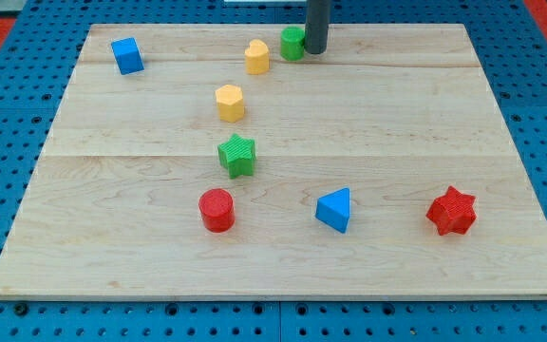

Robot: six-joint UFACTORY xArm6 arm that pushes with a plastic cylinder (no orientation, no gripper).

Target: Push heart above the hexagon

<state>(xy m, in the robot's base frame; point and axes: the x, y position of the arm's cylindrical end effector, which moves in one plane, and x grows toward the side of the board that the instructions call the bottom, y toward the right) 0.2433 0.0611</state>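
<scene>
Camera view: my tip (pixel 315 50) rests near the wooden board's (pixel 444 133) top edge, touching the right side of a green cylinder (pixel 292 43); a bare rod, it holds nothing. Left of the tip, just past that cylinder, stands the yellow heart (pixel 256 57), with the yellow hexagon (pixel 230 102) below-left. Farther below sit a green star (pixel 237 156), red cylinder (pixel 216 210), blue triangle (pixel 334 210) and red star (pixel 451 211); a blue cube (pixel 127 55) lies far left.

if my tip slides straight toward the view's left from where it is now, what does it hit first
Most likely the green block: my tip sits right against its right side, apparently touching. Beyond it on that line lies the yellow heart, though depth is hard to judge.
</scene>
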